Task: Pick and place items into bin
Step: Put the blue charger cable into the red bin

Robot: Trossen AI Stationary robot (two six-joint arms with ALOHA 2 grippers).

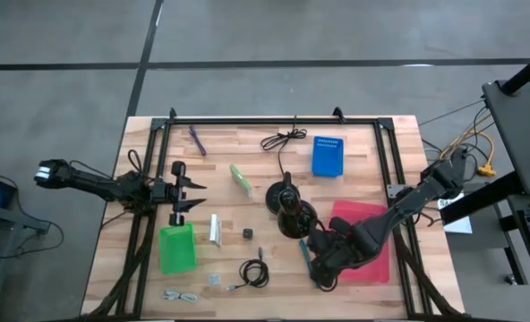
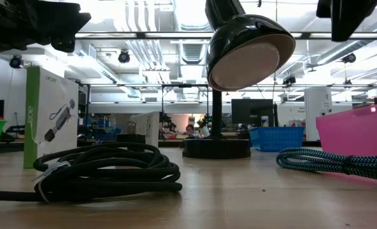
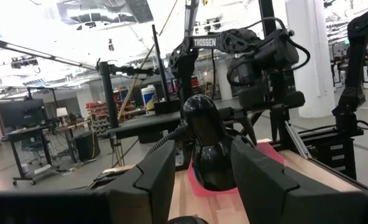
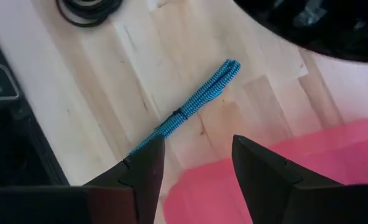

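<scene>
A teal braided cord bundle (image 4: 190,109) lies flat on the wood beside the pink bin (image 4: 308,155), near the table's front right. My right gripper (image 4: 196,168) hangs above it, pointing steeply down, open and holding nothing; in the high view it is my right gripper (image 1: 322,268), next to the cord (image 1: 304,253). A coiled black cable (image 1: 254,273), a tiny black cube (image 1: 247,233), a white packet (image 1: 215,228), a green packet (image 1: 240,177) and a purple pen (image 1: 197,140) lie on the table. My left gripper (image 1: 190,192) waits open at the table's left.
A black round-based stand (image 1: 287,206) rises mid-table, just left of the pink bin (image 1: 363,241). A blue basket (image 1: 328,155) and a loose black cable (image 1: 283,140) sit at the far side. A green box (image 1: 176,248) stands front left. Small clear bits (image 1: 183,295) lie near the front edge.
</scene>
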